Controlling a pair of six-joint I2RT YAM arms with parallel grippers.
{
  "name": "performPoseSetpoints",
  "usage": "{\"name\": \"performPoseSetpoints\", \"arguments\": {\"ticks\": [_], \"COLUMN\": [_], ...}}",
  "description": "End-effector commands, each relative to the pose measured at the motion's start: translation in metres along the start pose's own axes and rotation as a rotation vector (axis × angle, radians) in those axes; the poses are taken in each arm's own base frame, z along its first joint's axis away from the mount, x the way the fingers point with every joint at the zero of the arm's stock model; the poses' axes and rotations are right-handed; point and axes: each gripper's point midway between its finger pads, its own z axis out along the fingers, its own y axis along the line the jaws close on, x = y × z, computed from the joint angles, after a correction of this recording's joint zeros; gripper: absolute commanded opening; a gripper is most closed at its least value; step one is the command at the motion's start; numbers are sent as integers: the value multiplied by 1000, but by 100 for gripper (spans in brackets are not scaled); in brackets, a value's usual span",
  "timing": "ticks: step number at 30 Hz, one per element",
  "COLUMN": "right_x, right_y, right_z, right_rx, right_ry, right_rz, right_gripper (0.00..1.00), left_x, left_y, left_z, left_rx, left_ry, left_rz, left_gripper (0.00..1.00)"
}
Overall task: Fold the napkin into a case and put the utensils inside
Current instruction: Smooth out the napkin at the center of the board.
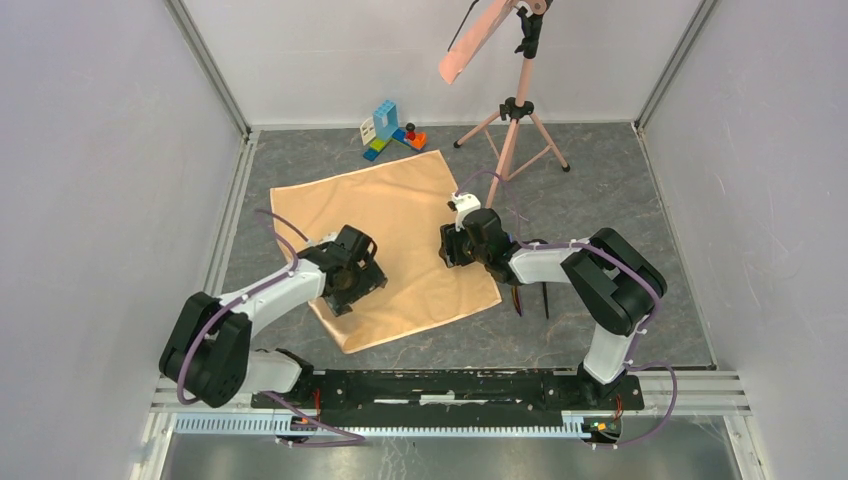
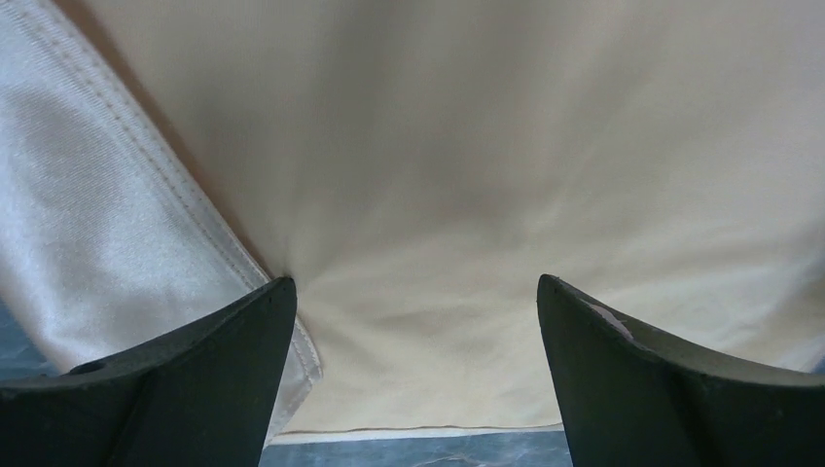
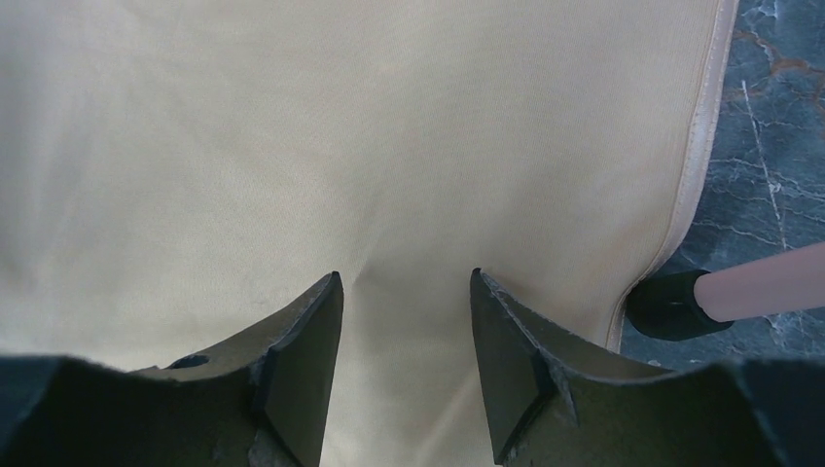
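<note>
The napkin (image 1: 400,215) lies on the tabletop (image 1: 600,190) with its near-left edge folded over. We poise the left pincer (image 2: 416,292), spread wide, at its near-left hem and the right pincer (image 3: 405,282), half-spread and empty, by its right edge, for folding.

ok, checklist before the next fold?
1. Napkin spread flat, unfolded: not ok, its near-left edge is folded over.
2. Left gripper open over the napkin's near-left hem: ok.
3. Right gripper open, nothing between its fingers: ok.
4. Cloth gripped by either gripper: not ok.
5. Tripod foot clear of the right hem: cannot tell, it sits right beside it.
6. Utensils reachable: cannot tell, only a thin black sliver and a reddish-brown one show by the right arm.
</note>
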Motion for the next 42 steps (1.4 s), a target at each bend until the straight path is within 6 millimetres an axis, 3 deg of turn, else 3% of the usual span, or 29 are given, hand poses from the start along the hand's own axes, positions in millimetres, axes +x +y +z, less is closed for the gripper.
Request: {"name": "performPoseSetpoints", "arguments": {"ticks": [1,5,10,13,15,19,22,30,37,40,42], "right_x": [22,25,22,22,23,24,24,25,29,29,30], "right_y": [-8,-12,-10,-8,-6,-6,-6,-6,-1,-1,-1], "right_z": [-7,-3,-6,-5,-4,-3,-3,-2,0,0,1], "right_rx": [28,43,38,24,14,14,14,14,-16,-14,-15], "right_ry": [65,84,71,73,75,77,78,77,93,94,96], "right_rz": [6,-8,-11,-6,-4,-1,-1,0,7,6,6], "right_gripper": [57,57,57,57,57,57,57,57,57,57,57], "left_x": [6,-4,-38,-56,-58,-40,-28,-2,12,15,15], "left_y": [66,125,127,101,75,16,-5,-3,17,38,64], "left_z": [-15,-61,-115,-129,-124,-91,-69,-21,-3,-5,-13], "left_rx": [-256,-447,-311,-177,-100,37,49,-18,-93,-195,-321], "left_ry": [-49,-193,-389,-435,-399,-209,-110,-11,22,25,3], "left_rz": [-93,-222,-305,-238,-191,-96,-43,21,35,1,-41], "left_gripper": [100,100,100,100,100,100,100,100,100,100,100]}}
